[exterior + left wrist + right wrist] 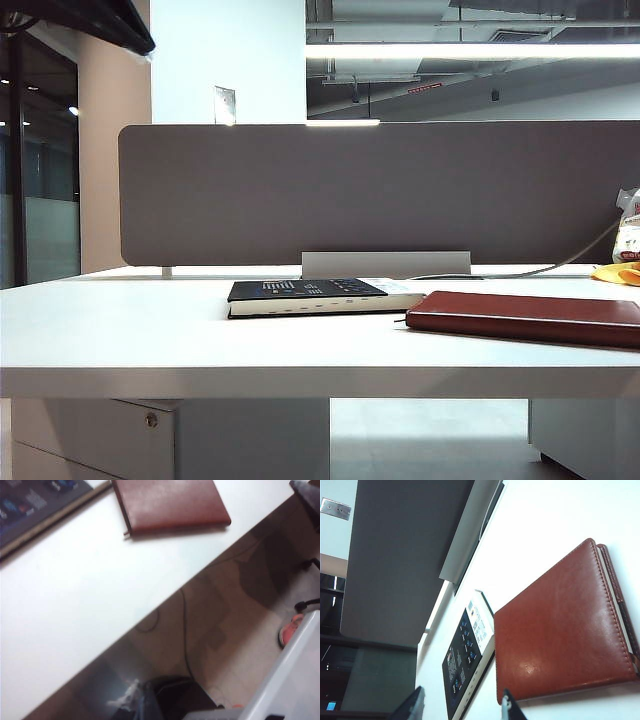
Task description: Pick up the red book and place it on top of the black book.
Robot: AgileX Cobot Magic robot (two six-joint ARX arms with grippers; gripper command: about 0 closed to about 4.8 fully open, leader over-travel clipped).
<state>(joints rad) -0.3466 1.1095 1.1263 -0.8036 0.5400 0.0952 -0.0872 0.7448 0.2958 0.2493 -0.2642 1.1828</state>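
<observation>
Flat on the white table (150, 340), the red book (525, 318) lies just beside the black book (305, 295), long axis across the exterior view. Right gripper (462, 705) hovers near its edge with jaws spread, holding nothing. Left gripper is partly in sight at the top left of the exterior view.

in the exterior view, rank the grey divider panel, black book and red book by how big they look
1. grey divider panel, by far the largest.
2. red book.
3. black book.
The books look close in size; the red one lies nearer the camera, so their order is unsure.
</observation>
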